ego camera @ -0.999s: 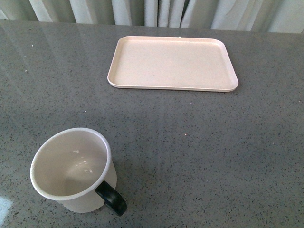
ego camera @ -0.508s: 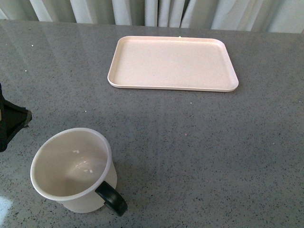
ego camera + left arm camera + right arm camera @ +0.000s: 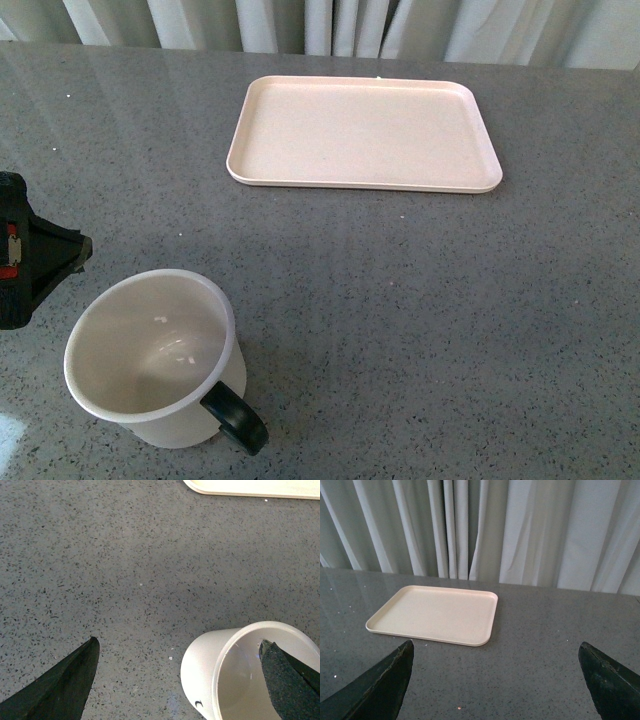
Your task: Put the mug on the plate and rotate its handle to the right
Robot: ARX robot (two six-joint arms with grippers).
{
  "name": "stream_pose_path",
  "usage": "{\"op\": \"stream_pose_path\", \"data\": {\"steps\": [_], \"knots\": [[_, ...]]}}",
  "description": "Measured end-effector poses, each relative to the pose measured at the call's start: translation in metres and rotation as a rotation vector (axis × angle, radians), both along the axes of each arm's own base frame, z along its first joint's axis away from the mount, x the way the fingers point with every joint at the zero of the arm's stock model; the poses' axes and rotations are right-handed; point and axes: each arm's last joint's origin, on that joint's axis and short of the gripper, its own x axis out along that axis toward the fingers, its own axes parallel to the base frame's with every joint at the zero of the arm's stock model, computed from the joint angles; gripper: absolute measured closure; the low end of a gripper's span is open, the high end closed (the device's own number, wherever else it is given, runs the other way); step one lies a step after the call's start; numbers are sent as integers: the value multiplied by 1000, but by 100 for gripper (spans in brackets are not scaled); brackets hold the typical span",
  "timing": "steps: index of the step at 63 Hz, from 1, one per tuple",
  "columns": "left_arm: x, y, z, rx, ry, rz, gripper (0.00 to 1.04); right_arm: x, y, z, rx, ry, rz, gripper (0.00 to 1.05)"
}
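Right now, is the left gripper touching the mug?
Apart. The front view shows a strip of bare table between the left gripper and the rim of the mug; the silhouettes do not overlap.

No legible text, numbers or brands. The red-and-white label [image 3: 10, 255] on the left gripper [image 3: 45, 262] is too small to read.

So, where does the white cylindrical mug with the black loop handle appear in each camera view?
Front view: white mug, lower left, near the camera.
Left wrist view: mug, close to the camera, partly cut off.
Right wrist view: not in it.
Shared landmark: the pale pink rectangular tray, in all three views.
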Motion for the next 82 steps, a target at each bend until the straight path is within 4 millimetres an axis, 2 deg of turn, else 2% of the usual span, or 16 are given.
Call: {"op": "stream_pose_path", "data": {"steps": [77,82], "knots": [[14,-3,-22,68,94,-245,9,0,0,0,0,0,0,9],[16,-3,-24,73,97,-252,12,0,0,0,0,0,0,9]]}}
